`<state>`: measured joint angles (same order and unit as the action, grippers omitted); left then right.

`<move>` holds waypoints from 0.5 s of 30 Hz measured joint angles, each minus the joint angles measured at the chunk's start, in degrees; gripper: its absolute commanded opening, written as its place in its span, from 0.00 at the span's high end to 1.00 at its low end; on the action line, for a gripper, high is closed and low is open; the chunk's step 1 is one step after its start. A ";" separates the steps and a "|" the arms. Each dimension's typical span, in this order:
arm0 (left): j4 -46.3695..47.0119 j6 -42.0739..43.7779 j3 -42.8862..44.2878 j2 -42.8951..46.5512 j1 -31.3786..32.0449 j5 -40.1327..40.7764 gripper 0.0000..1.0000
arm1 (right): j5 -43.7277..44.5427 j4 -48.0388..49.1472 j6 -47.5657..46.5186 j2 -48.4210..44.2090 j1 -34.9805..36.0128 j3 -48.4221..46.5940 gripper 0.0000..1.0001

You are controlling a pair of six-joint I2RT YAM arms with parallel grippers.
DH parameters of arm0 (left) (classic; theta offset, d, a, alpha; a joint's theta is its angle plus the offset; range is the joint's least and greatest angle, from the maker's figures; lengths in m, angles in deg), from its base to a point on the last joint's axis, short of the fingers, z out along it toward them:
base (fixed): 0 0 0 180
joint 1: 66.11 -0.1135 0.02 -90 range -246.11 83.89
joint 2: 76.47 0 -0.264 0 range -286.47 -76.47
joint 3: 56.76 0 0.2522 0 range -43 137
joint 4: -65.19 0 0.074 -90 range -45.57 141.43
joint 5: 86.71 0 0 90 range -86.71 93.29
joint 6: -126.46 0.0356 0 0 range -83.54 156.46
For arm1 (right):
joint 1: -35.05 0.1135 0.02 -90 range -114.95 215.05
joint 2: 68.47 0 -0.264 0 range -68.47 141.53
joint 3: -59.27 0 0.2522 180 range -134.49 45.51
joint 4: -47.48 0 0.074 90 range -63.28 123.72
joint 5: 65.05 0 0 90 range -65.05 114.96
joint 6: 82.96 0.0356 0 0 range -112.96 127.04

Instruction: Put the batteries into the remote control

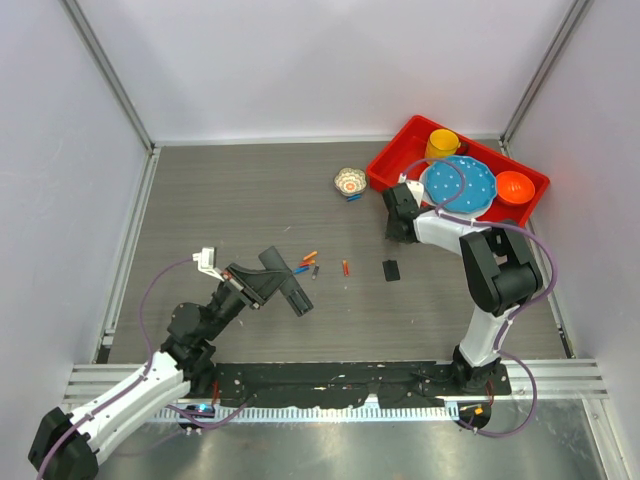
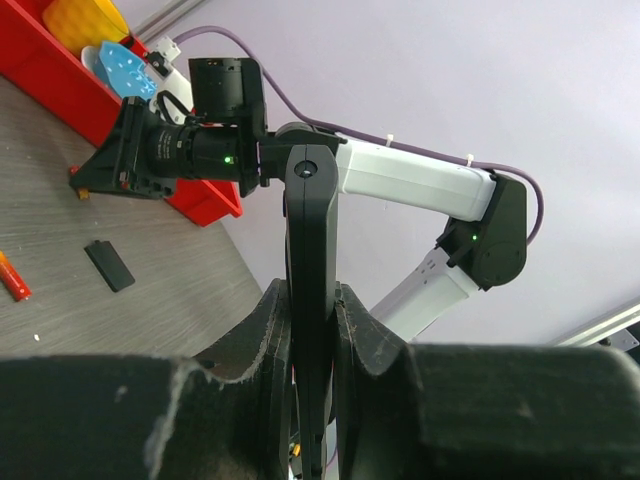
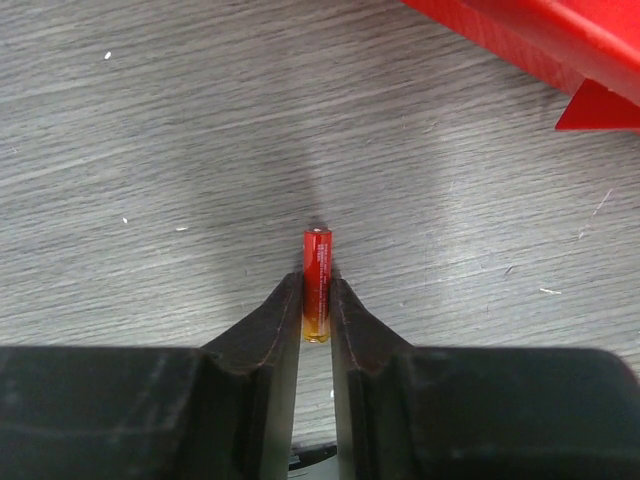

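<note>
My left gripper [image 1: 272, 284] is shut on the remote control [image 1: 296, 300], a slim black bar held above the table at the front left. In the left wrist view the remote [image 2: 312, 265] stands edge-on between the pads [image 2: 266, 330]. My right gripper [image 1: 398, 226] is low over the table beside the red tray. It is shut on a red battery [image 3: 317, 262], whose tip sticks out past the fingertips [image 3: 283, 310]. Loose batteries [image 1: 308, 264] lie mid-table, with a red one [image 1: 346, 267] to their right.
A small flat black piece [image 1: 391, 270] lies on the table right of the batteries. A little patterned bowl [image 1: 349, 181] stands further back with a blue battery by it. A red tray [image 1: 392, 158] at the back right holds a yellow cup, a blue plate and an orange bowl.
</note>
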<state>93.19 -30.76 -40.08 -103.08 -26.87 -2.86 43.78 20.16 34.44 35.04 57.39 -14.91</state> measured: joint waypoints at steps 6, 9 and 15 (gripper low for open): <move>-0.11 0.00 0.00 0.00 0.00 -0.02 1.00 | -0.09 0.52 -0.70 0.00 -0.02 0.11 0.99; -0.24 0.02 0.00 0.00 0.00 -0.07 1.00 | -0.02 0.66 -0.76 -0.09 0.20 0.11 0.99; -0.48 0.02 0.00 -0.15 0.00 -0.07 1.00 | 0.22 -1.79 -1.84 -3.56 5.42 1.42 0.99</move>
<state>92.71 -30.74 -40.08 -103.23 -26.87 -2.92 44.00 18.37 32.60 31.48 62.81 -13.49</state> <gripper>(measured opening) 0.207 0.076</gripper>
